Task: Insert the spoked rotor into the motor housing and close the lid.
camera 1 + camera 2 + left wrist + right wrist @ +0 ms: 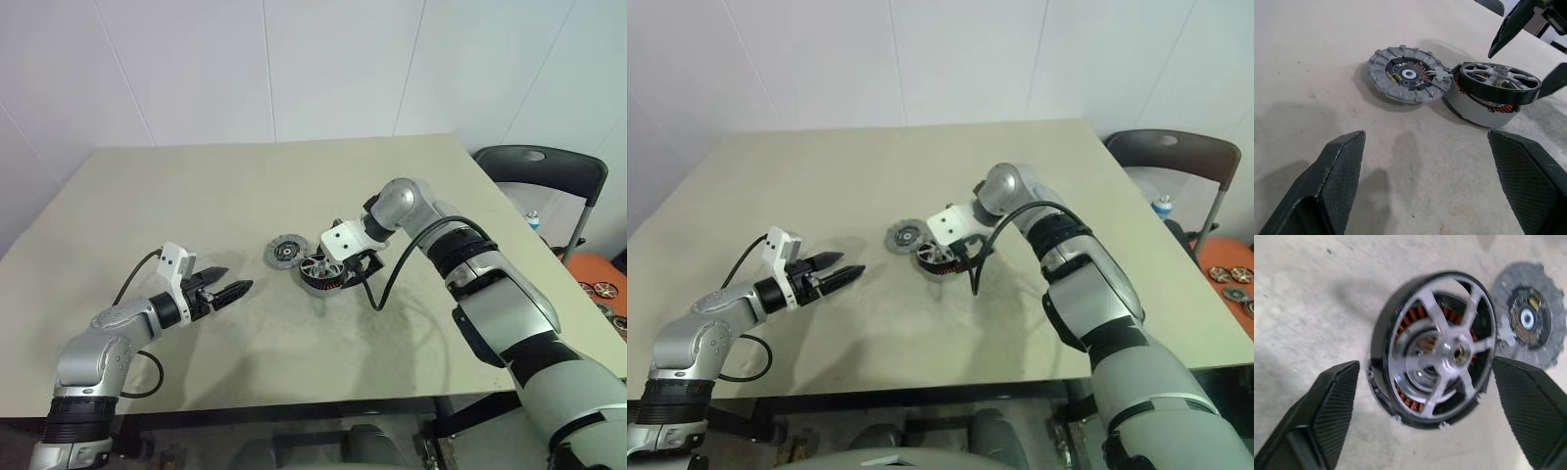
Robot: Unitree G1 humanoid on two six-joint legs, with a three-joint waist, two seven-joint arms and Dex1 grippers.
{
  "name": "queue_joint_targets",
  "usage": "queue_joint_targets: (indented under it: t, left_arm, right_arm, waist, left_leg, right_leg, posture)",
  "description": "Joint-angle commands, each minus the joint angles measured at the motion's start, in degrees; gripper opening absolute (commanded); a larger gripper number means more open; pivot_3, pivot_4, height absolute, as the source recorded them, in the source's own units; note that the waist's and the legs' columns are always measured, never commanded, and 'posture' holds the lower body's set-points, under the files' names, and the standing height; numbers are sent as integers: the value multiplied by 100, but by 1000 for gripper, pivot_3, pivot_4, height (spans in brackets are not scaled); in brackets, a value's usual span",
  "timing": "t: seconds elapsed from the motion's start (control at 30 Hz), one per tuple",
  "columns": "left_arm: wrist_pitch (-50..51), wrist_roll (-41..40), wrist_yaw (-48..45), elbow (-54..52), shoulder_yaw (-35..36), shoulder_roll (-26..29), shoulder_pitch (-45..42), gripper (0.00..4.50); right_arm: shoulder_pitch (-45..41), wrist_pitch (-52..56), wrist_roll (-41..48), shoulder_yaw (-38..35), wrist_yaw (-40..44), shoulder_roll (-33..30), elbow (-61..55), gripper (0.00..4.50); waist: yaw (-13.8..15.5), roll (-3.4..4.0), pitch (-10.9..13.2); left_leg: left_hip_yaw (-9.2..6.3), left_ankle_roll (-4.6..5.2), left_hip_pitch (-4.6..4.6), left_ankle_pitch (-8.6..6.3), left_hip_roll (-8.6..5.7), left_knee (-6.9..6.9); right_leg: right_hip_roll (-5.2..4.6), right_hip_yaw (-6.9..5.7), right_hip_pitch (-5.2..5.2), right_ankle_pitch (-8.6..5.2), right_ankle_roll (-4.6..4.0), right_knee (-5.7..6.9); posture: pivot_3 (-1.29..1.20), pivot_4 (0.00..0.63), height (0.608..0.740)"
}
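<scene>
A plain indoor robot test room or lab, not a home. A large beige table point(294, 186) fills the middle of the frame, its top bare apart from a few small motor parts point(309, 262) near the centre. Behind it, across the top of the frame, stand smooth white panelled walls point(294, 69) with thin seams and no decoration. At the right edge sits a dark folding chair point(549, 166) with a metal frame. Lower right, on the floor, an orange tray point(1229, 274) holds more round motor parts, suggesting repeated assembly trials.
</scene>
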Motion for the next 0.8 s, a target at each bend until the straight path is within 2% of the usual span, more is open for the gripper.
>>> queue_joint_targets:
  t: [0.03,0.2,0.37,0.57,0.8]
  left_arm:
    - [-79,-10,-17,-135,157,83,-52,4256]
    - [-67,-8,-33,-112,138,104,-87,4256]
    - [-63,-7,-34,-105,131,124,-124,4256]
    - [-80,-3,-60,-81,163,176,-107,4256]
    - [-94,-9,-46,-67,99,77,-140,4256]
  right_arm:
    - [-83,-8,46,-79,-12,-62,-19,4460]
    - [-85,-15,9,-66,-40,-122,37,4460]
    - [-256,724,544,-188,1072,-277,-220,4460]
    - [-274,883,1592,753,1133,-1042,-1066,4460]
    - [-1153,1010,1406,73,886,-272,-213,4460]
  waist:
    - [-2,0,0]
    - [0,0,0]
    - [0,0,0]
    - [7,0,0]
    - [-29,2,1]
  left_leg:
    - [0,0,0,0,0,0]
    - [0,0,0,0,0,0]
    - [0,0,0,0,0,1]
    - [-2,1,0,-1,-2,0]
    - [2,0,18,0,5,-5]
  right_leg:
    - [0,0,0,0,0,0]
    - [0,0,0,0,0,0]
    - [0,0,1,0,0,-1]
    - [-8,-1,2,0,0,-2]
    - [5,5,0,1,-2,12]
  posture:
    - [0,0,740]
    - [0,0,740]
    - [0,0,740]
    - [0,0,740]
    - [0,0,740]
